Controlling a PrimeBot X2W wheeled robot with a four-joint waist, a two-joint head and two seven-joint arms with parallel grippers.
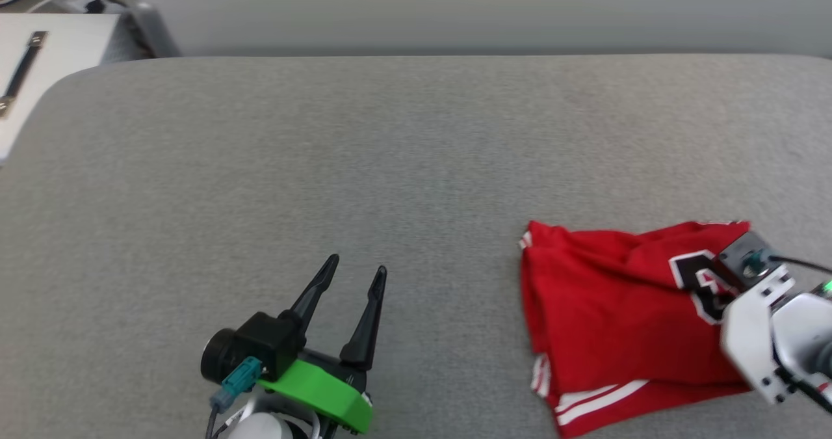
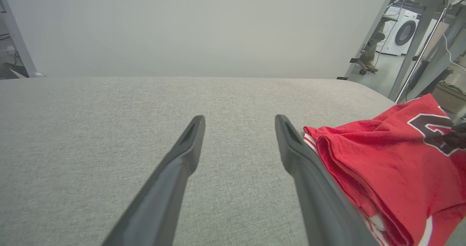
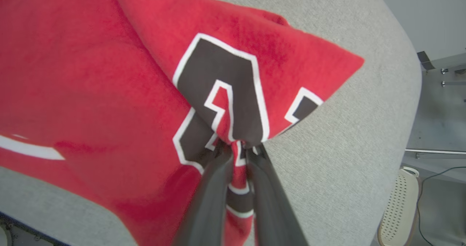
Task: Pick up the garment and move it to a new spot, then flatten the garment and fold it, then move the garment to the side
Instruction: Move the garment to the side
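Right wrist view: garment [image 3: 91, 74] bunched between jaws of right pincer [image 3: 236, 146]

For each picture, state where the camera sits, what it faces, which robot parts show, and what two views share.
Head view: on the head, facing forward and down at the grey surface; open left gripper lower left, pale right forearm at the garment.
Left wrist view: behind the left gripper, looking along its spread fingers towards a pale wall.
Right wrist view: behind the right gripper, shut on the garment.
Shared: the garment, in all three.
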